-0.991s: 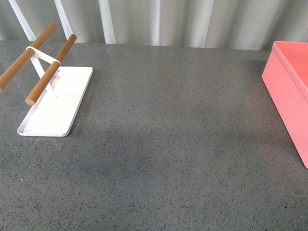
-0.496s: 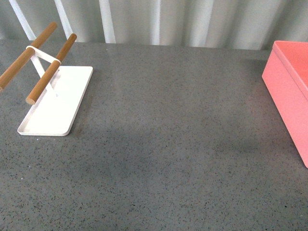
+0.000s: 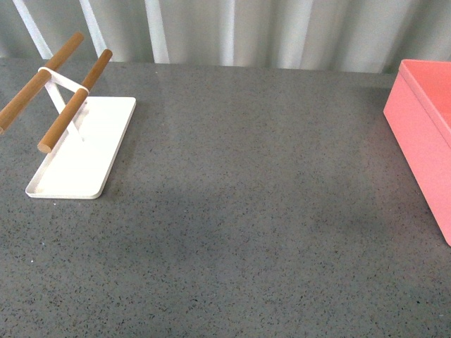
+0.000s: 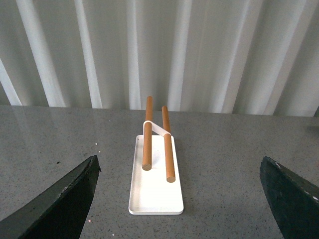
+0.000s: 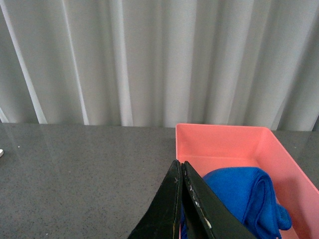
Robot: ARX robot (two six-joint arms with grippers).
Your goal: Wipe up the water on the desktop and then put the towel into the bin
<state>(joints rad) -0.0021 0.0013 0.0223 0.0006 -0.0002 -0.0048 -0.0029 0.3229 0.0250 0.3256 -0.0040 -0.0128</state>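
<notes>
The dark grey speckled desktop [image 3: 254, 204] fills the front view, and neither arm shows there. At its right edge stands the salmon-pink bin [image 3: 426, 134]. In the right wrist view the bright blue towel [image 5: 249, 196] lies bunched inside the bin [image 5: 219, 142]. My right gripper [image 5: 180, 167] is shut with nothing between its black fingers, its tips just short of the bin's near wall. My left gripper [image 4: 179, 172] is open, with its two dark fingers [image 4: 65, 199] wide apart above the desktop [image 4: 234, 164].
A white flat tray [image 3: 84, 151] with two wooden rods [image 3: 70, 102] stands at the desktop's far left. In the left wrist view the tray [image 4: 155, 191] lies straight ahead between the fingers. A pale corrugated wall [image 3: 232, 32] runs behind the desktop.
</notes>
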